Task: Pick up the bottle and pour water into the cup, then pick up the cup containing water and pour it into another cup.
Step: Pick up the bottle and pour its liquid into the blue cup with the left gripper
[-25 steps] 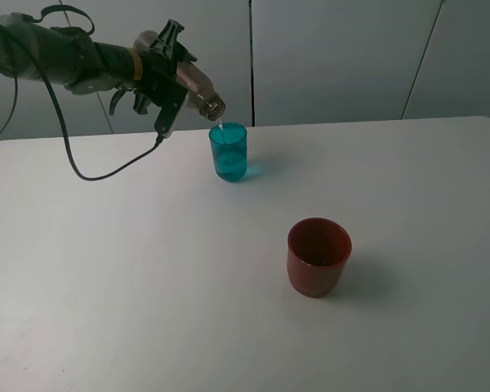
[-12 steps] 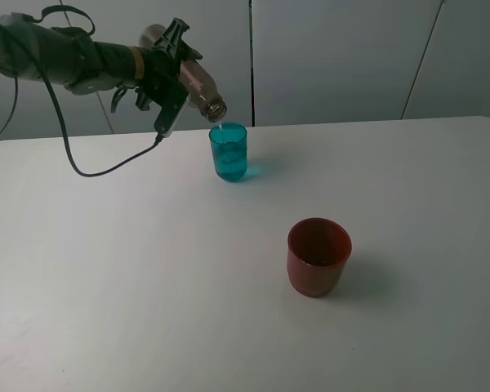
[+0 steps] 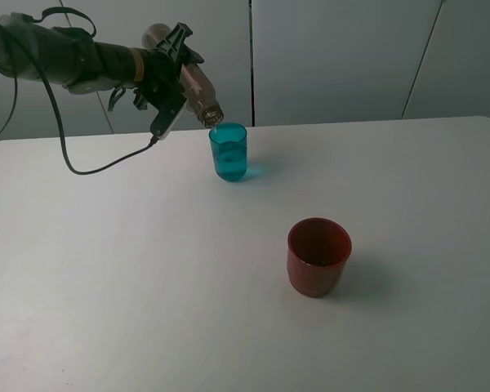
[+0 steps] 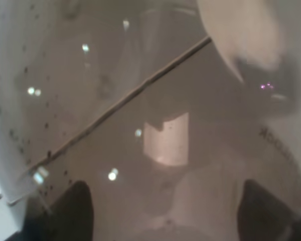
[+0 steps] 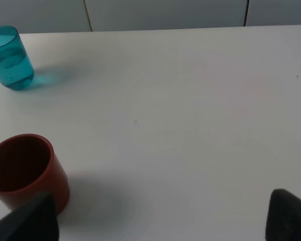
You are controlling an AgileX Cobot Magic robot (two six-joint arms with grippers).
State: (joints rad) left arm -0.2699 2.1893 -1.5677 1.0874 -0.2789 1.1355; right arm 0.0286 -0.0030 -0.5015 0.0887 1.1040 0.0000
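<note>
Left gripper [image 3: 173, 75] shut on bottle [image 3: 200, 90] mid-body, tilted, mouth just over cup [image 3: 229, 152] rim. Expect cup light, thin-walled, slick, sloshy: take mid-wall, squeeze gently. Right gripper [image 5: 160, 221] jaws wide, empty, near another cup [image 3: 318, 256].

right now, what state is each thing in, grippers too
bottle: lifted, tipped mouth-down just above the teal cup
teal cup: upright on the table, water inside
red cup: upright, standing free, nothing touching it
left gripper: shut on the bottle
right gripper: open, holding nothing
</note>
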